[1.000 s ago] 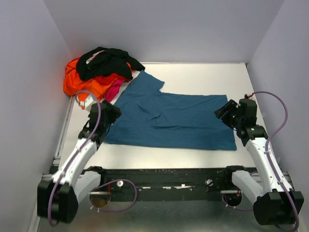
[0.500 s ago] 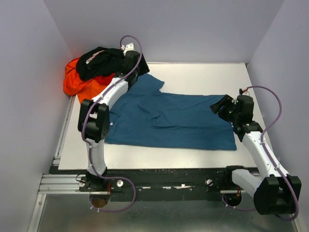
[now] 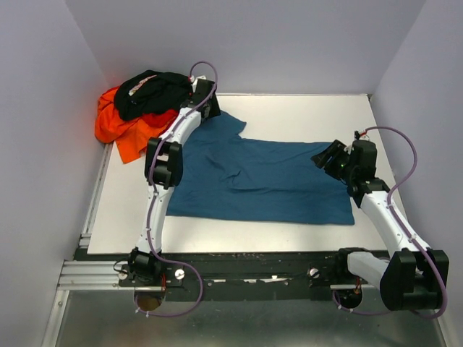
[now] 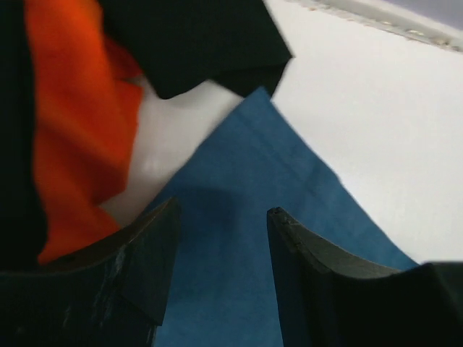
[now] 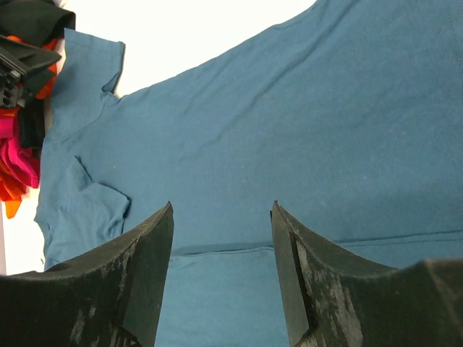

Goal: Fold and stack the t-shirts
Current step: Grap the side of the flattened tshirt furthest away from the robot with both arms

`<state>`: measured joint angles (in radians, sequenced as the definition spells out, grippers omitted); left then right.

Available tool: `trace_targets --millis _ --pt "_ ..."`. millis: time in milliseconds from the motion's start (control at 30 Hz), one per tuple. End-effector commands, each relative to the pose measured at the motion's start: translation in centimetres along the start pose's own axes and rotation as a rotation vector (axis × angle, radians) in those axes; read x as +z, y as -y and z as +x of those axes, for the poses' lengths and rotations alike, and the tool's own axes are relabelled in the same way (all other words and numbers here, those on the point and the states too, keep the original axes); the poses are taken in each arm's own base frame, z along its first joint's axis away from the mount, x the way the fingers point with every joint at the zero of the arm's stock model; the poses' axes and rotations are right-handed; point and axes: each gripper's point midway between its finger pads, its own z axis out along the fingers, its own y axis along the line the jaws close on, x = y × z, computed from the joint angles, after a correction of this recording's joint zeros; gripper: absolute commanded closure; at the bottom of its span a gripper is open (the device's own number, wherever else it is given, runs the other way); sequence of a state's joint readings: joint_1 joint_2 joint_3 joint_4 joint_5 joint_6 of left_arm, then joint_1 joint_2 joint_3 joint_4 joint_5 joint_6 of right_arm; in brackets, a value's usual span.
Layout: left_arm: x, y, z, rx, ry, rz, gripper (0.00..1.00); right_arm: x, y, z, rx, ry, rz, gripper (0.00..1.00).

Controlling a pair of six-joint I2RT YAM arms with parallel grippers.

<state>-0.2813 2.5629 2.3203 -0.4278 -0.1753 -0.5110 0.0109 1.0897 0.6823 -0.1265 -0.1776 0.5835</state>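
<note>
A teal-blue t-shirt (image 3: 253, 181) lies spread across the middle of the table, one sleeve pointing to the back left. My left gripper (image 3: 206, 101) is stretched far out over that sleeve (image 4: 239, 238); its jaws stand open just above the cloth with nothing between them (image 4: 224, 210). In the back left corner a black t-shirt (image 3: 155, 90) lies on top of an orange one (image 3: 119, 126). A bit of magenta-pink shirt (image 5: 18, 155) shows in the right wrist view. My right gripper (image 3: 325, 155) hovers open over the teal shirt's right edge (image 5: 223, 206).
Grey walls close in the table (image 3: 304, 112) on the left, back and right. The pile of shirts (image 4: 65, 108) sits right beside the left gripper. A metal rail (image 3: 94, 210) runs along the table's left edge.
The left arm has swung from the shirt's near left edge far out to the back sleeve beside the pile, its jaws narrowing a little. The right gripper has crept left over the shirt's edge.
</note>
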Motion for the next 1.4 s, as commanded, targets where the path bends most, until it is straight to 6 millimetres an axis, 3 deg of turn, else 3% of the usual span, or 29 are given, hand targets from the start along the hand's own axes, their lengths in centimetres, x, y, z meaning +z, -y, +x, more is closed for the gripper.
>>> trace_targets --millis 0,167,333,467,567,633,767,933,1167,1367 --pt "0.5 -4.4 1.4 -0.053 -0.069 -0.128 0.35 0.2 0.0 -0.3 0.011 0.023 -0.009 0.36" --pt "1.2 -6.0 2.4 -0.048 -0.09 -0.164 0.34 0.4 0.2 -0.8 0.004 0.036 0.01 0.36" --pt "1.6 -5.4 3.3 -0.058 -0.129 -0.12 0.37 1.6 2.8 -1.8 0.052 0.011 0.207 0.36" --pt "1.5 -5.0 4.5 -0.067 -0.179 -0.089 0.49 3.1 3.3 -1.9 0.088 -0.027 0.259 0.36" --pt "1.6 -4.8 5.1 -0.077 -0.198 -0.068 0.69 4.0 4.0 -2.6 0.118 -0.024 0.278 0.36" --pt "1.6 -4.3 4.5 -0.083 -0.177 -0.033 0.83 4.6 4.6 -3.0 0.119 -0.025 0.303 0.36" --pt "1.2 -3.7 3.0 -0.071 -0.124 0.001 0.99 5.5 6.9 -4.1 0.161 -0.052 0.395 0.36" --pt "0.8 -2.9 2.8 -0.07 -0.116 0.044 1.0 6.5 10.2 -5.5 0.223 -0.057 0.477 0.35" --pt "0.0 -2.2 2.8 -0.064 -0.092 0.095 1.0 9.9 13.5 -8.1 0.231 -0.08 0.601 0.38" --pt "-0.4 -1.8 2.6 -0.046 -0.089 0.128 1.0 13.9 15.7 -7.5 0.251 -0.192 0.634 0.41"
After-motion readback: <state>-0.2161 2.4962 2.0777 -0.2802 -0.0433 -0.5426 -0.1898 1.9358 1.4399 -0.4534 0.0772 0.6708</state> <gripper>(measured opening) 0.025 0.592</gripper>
